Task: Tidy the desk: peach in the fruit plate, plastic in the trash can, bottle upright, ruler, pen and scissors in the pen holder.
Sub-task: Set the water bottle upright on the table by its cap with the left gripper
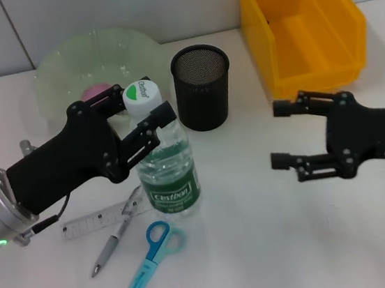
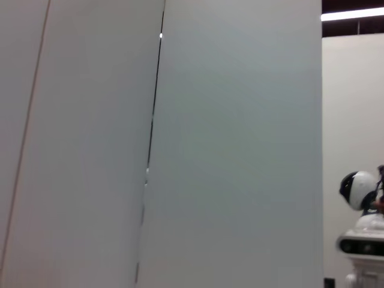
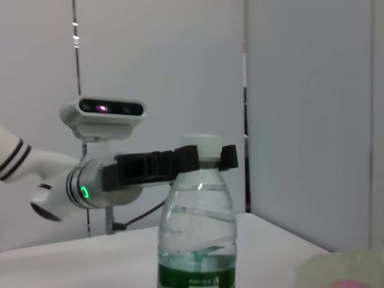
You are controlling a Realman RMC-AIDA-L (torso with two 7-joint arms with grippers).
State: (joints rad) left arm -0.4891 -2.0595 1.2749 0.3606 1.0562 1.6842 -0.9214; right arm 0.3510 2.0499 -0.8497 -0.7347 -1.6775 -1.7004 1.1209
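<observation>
White bench [image 1: 261,248], pale wall panels behind. Far-left area: translucent green fruit plate [image 1: 63,65] near the back edge, something pink, likely the peach [image 1: 93,91], inside it, partly hidden by the arm. Left gripper [image 1: 140,115] reaches in from the left edge, fingers closed around the neck of the bottle [image 1: 166,168], one on each side just under the white cap. Bottle is held upright, green label, a little water inside; right wrist view confirms it upright with the black fingers at the cap. Near front-left edge: clear ruler [image 1: 103,218], pen [image 1: 114,246] lying across its end, blue scissors [image 1: 147,262] just beside the bottle base. Centre, toward the back: black mesh pen holder [image 1: 202,86], upright. Back right corner: yellow bin [image 1: 301,25]. Right gripper [image 1: 279,135] hovers over the right part of the bench, fingers spread wide, holding nothing, well apart from the bottle.
</observation>
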